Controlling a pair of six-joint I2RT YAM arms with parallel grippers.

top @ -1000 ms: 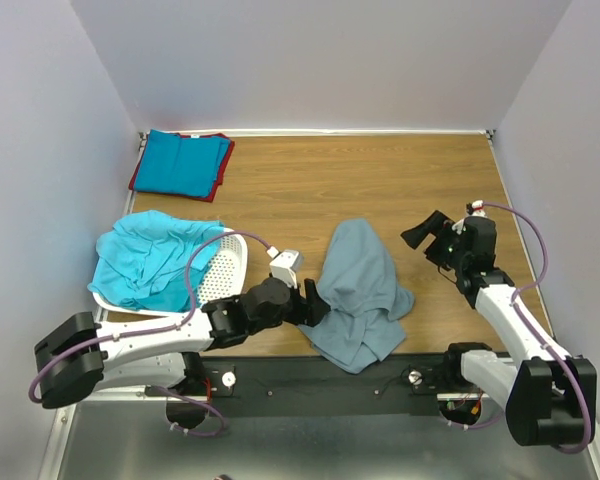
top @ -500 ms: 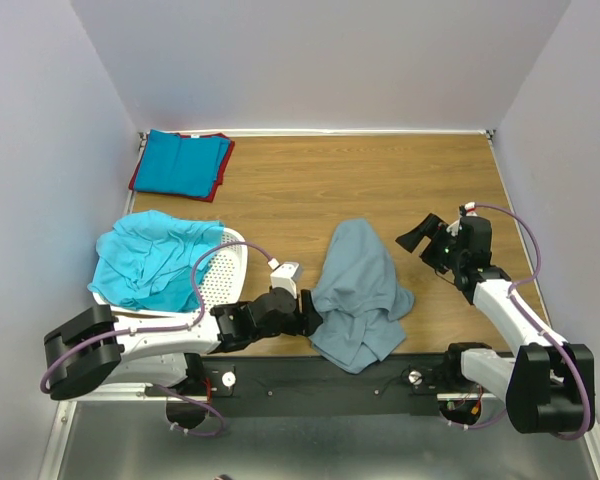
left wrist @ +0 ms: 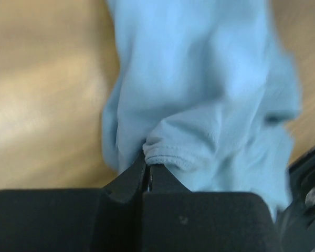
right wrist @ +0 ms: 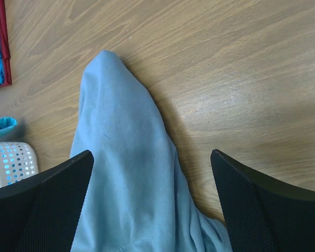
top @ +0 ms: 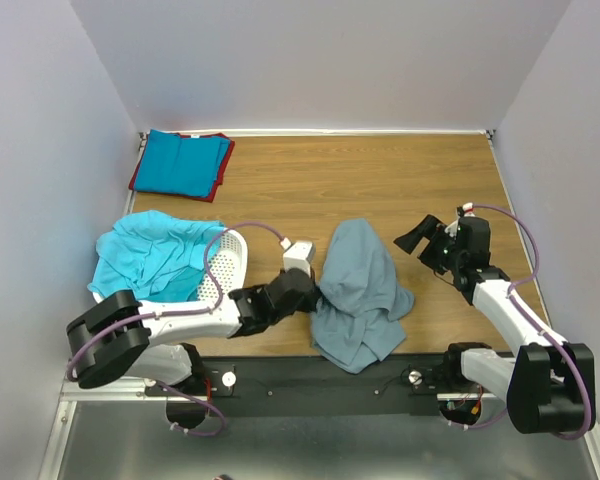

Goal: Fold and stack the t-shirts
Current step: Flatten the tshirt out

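A dusty grey-blue t-shirt (top: pixel 360 285) lies crumpled on the wooden table near the front edge. My left gripper (top: pixel 315 297) is at its left side, and in the left wrist view this gripper (left wrist: pixel 147 164) is shut on a bunched hem of the grey-blue t-shirt (left wrist: pixel 199 79). My right gripper (top: pixel 408 238) hovers open to the right of that shirt, nothing between its fingers (right wrist: pixel 52 199), with the cloth (right wrist: pixel 121 157) below it. A turquoise t-shirt (top: pixel 145 255) is heaped over the basket. A folded blue t-shirt (top: pixel 180 162) rests on a red one (top: pixel 221 178) at the back left.
The white perforated basket (top: pixel 230 262) stands at the left, close beside my left arm. Walls close in the table on the left, back and right. A black rail (top: pixel 320 385) runs along the near edge under the shirt's lower end.
My left gripper slid slightly back to the grey-blue shirt's left edge and shut on its hem. The right gripper shifted slightly left and stayed open.
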